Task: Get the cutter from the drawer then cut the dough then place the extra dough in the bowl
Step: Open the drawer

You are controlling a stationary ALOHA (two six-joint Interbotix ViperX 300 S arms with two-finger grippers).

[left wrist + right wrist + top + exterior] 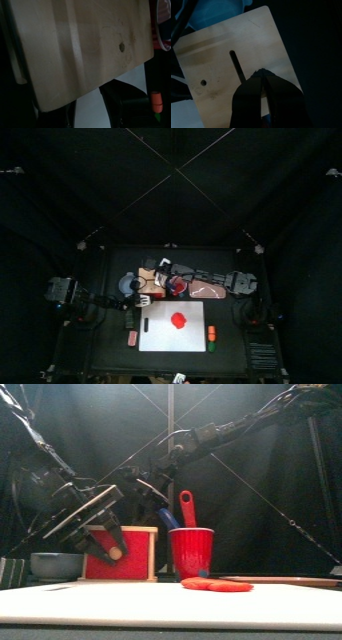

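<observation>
The pale wooden box [156, 284] stands at the back of the table, its red drawer front [134, 559] facing forward. My left gripper [103, 544] hangs open right in front of the drawer front, by its small pale knob [116, 554]. My right gripper [262, 75] is shut, its tips resting on the box's top [231, 65] beside the slot. A flat piece of red dough [174, 318] lies on the white cutting board [191, 333]. To the left of the box is the blue-grey bowl [56, 565]. No cutter is in sight.
A red cup [191, 550] with a blue knife [167, 518] and a red knife [187, 506] stands right of the box. An orange and green toy food [211, 335] lies at the board's right edge, and a small reddish thing [130, 335] lies left of the board.
</observation>
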